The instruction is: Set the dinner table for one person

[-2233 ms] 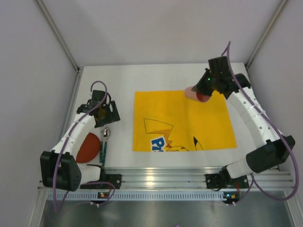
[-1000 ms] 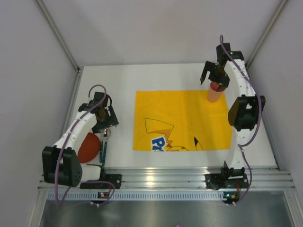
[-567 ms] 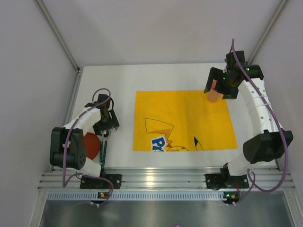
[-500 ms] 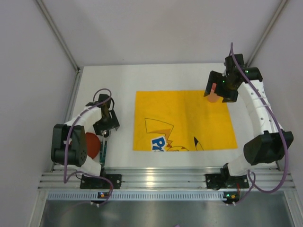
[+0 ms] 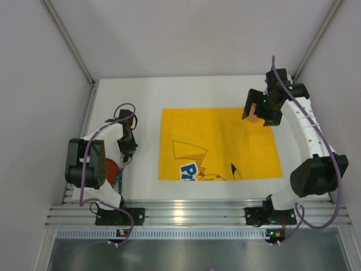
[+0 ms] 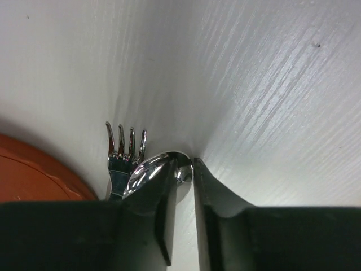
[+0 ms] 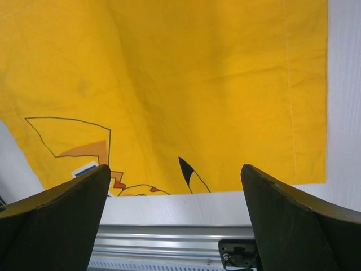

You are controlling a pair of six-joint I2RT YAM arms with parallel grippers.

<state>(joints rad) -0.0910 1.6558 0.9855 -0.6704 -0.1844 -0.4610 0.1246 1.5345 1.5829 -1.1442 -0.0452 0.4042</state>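
Left of placemat (image 5: pixel 217 144), orange plate (image 6: pixel 34 175), fork (image 6: pixel 125 148), spoon (image 6: pixel 149 172) packed close; tight approach. Beyond them dinner table (image 6: pixel 271 84) lies open. Cup (image 5: pixel 254 117) stands at placemat's far right corner; mat centre flat, passable.

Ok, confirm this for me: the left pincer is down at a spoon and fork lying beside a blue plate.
Not quite: the plate is orange-red, not blue, as the left wrist view shows. The rest holds: the left pincer is down at the spoon and fork lying beside it.
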